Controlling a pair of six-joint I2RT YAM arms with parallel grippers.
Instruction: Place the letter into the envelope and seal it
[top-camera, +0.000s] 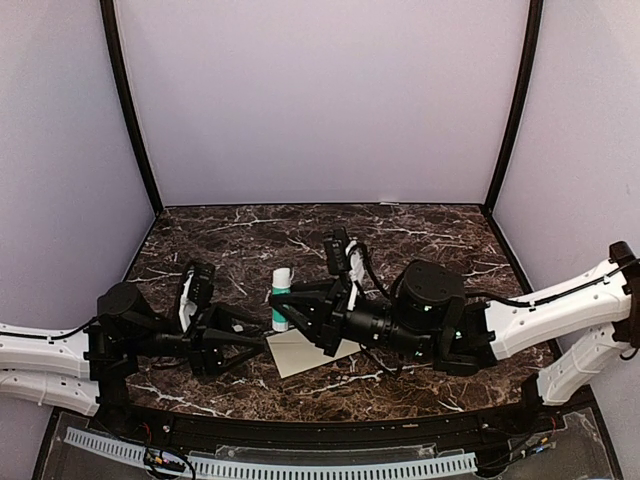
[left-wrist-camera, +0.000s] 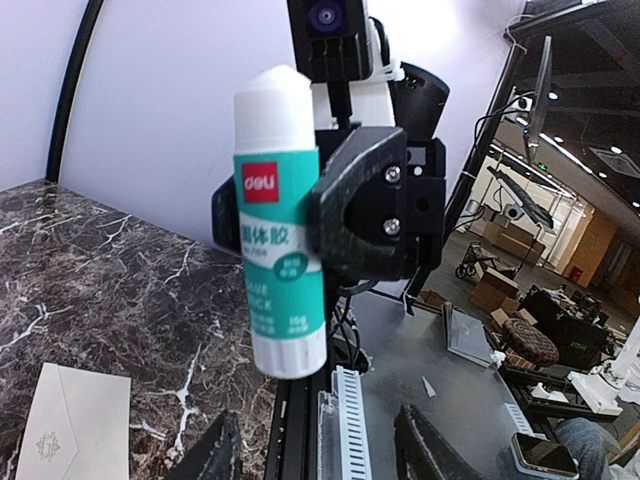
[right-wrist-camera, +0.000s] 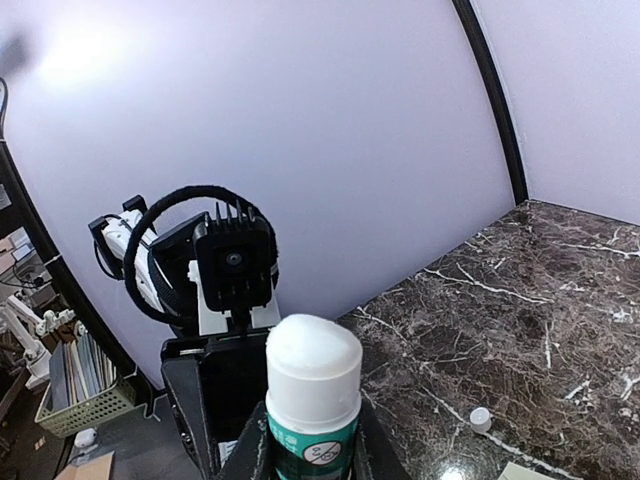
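Right gripper (right-wrist-camera: 310, 455): its black fingers (right-wrist-camera: 250, 455) are clamped on the lower body of a white plastic glue stick with a teal label (left-wrist-camera: 280, 230), held upright above the dark marbled tabletop (top-camera: 420, 240). Left gripper (left-wrist-camera: 320, 452): its fingers (left-wrist-camera: 215, 455) stand apart with nothing between them, facing the stick from close by without touching it. The stick's top is a rounded white dome, and you cannot tell from these views whether that is a cap or bared glue. A small white round piece (right-wrist-camera: 480, 418), possibly a cap, lies on the marble well apart from the stick. Just beside and below the two grippers, the plain pale-cream paper envelope (top-camera: 300, 352) lies flat on the table, flap side up, with its small emblem (left-wrist-camera: 45, 447) showing. The pointed flap looks folded down, but whether it is stuck cannot be told. The cream bordered letter shows in no view. The envelope is the only container in play and its contents are hidden, so the judgement is that the letter is already inside. Judged step: sealing, with insertion done. Your next move calls for bringing the stick to the left gripper, which closes on it before the right gripper opens.
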